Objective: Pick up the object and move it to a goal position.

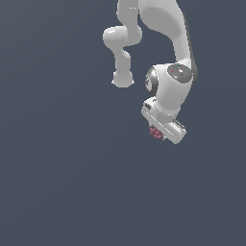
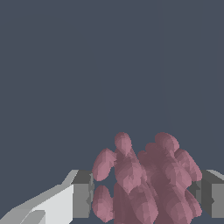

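Note:
The object (image 1: pixel 155 133) is a small dark-red bumpy cluster of beads, showing just under the white hand of my arm in the exterior view. In the wrist view the cluster (image 2: pixel 146 183) fills the space between my two grey fingers (image 2: pixel 82 194), which press on it from both sides. My gripper (image 2: pixel 146 194) is shut on the object. In the exterior view my gripper (image 1: pixel 157 134) is mostly hidden behind the white hand, and only small bits of the fingers show there.
The white arm (image 1: pixel 168 48) reaches in from the top of the exterior view. All around is a plain dark grey-blue surface (image 1: pixel 72 182) with no other objects and no goal marker in view.

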Robot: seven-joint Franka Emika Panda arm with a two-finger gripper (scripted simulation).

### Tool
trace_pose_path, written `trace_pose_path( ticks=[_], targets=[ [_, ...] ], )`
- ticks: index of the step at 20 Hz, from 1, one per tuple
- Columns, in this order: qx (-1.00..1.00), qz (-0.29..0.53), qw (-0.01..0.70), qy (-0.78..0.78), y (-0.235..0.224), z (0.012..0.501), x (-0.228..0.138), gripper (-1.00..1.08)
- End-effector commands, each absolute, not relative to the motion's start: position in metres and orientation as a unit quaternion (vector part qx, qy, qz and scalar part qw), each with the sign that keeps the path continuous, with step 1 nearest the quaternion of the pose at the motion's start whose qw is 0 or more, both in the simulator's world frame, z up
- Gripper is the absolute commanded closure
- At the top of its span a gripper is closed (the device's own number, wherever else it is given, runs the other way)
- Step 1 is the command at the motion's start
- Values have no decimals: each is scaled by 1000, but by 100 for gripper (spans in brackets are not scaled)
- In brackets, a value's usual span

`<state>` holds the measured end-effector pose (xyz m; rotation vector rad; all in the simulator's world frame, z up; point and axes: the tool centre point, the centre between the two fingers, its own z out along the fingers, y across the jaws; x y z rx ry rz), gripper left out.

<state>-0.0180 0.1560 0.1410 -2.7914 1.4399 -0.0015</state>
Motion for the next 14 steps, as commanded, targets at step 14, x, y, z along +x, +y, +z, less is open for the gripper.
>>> trace_pose_path(
  ticks=[14],
  targets=[
    [-888, 0, 0, 459, 218, 177, -28, 108]
  ],
)
